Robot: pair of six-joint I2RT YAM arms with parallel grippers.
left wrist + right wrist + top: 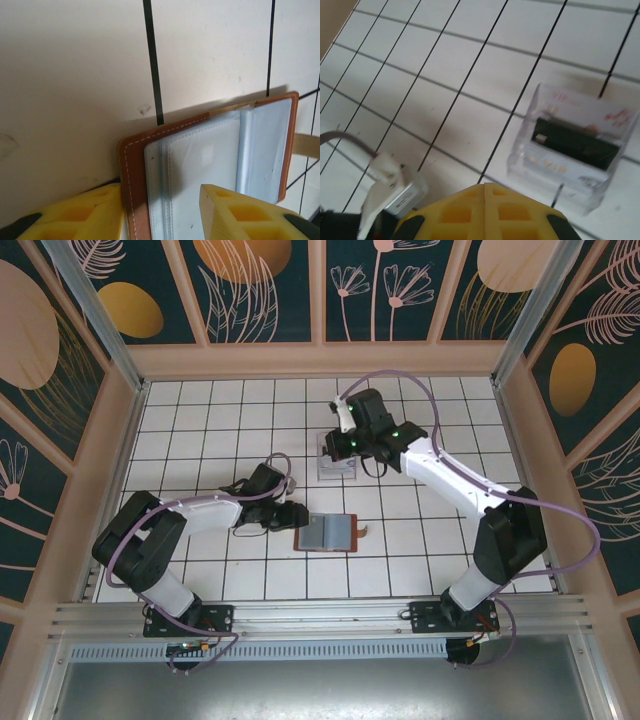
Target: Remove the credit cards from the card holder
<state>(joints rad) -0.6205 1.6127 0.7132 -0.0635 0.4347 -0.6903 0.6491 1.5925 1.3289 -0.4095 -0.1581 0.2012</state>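
Note:
The card holder [328, 533] lies open on the tiled table, brown leather with grey-blue pockets [200, 165] and a strap tab [306, 145]. My left gripper [292, 517] is at its left edge. The jaws [159, 200] stand apart, one finger [75, 215] beside the brown cover and the other [240, 215] over the pockets. Credit cards [575, 142], one dark and others pale, stand in a clear acrylic stand [540, 165]. My right gripper [485, 189] is shut with nothing in it, just left of and short of the stand [337, 466].
A white connector with a grey-purple cable [395, 192] hangs by the right wrist. Wooden frame walls [320, 360] close in the table on three sides. Bare white tiles [220, 420] lie at the far left.

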